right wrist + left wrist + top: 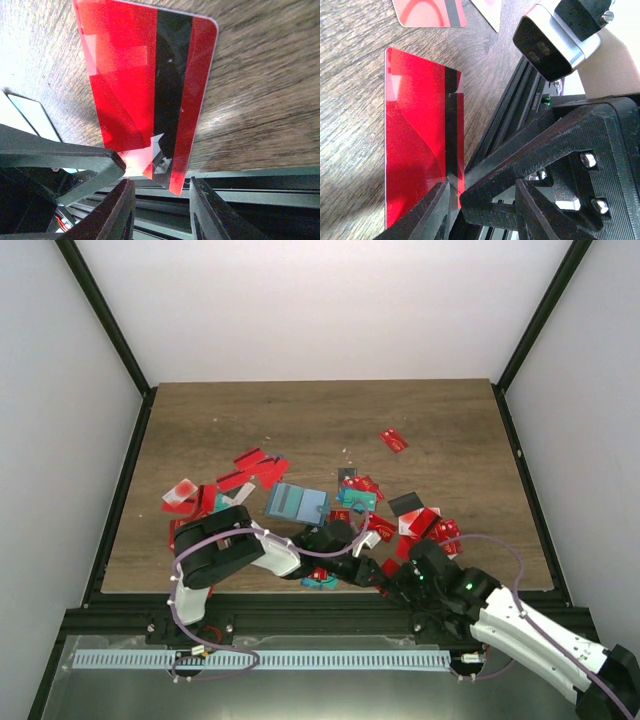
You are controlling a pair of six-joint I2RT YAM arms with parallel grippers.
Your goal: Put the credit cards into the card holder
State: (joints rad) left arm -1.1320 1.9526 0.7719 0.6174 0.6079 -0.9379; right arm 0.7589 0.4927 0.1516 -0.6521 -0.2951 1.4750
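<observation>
Red card (415, 125), black stripe, jutting over the desk's (300, 420) near edge. Left end effector (481, 202) is part open at its lower end. Right end effector (161, 192) straddles one corner; contact unclear. Best: seat the right grip squarely. Card holder (297, 503) lies beyond both, among loose credit cards (255, 468).

- Red card (415, 135), left wrist view: near end hidden behind a left gripper (481, 202) finger; hold cannot be told.
- Two cards (427, 12) beyond that gripper: cut by top edge.
- Red card (125, 75), right wrist view: far end cut off; near corner between right gripper (162, 187) jaws, contact unclear.
- Worktop (270, 75), right of that gripper: blurred.
</observation>
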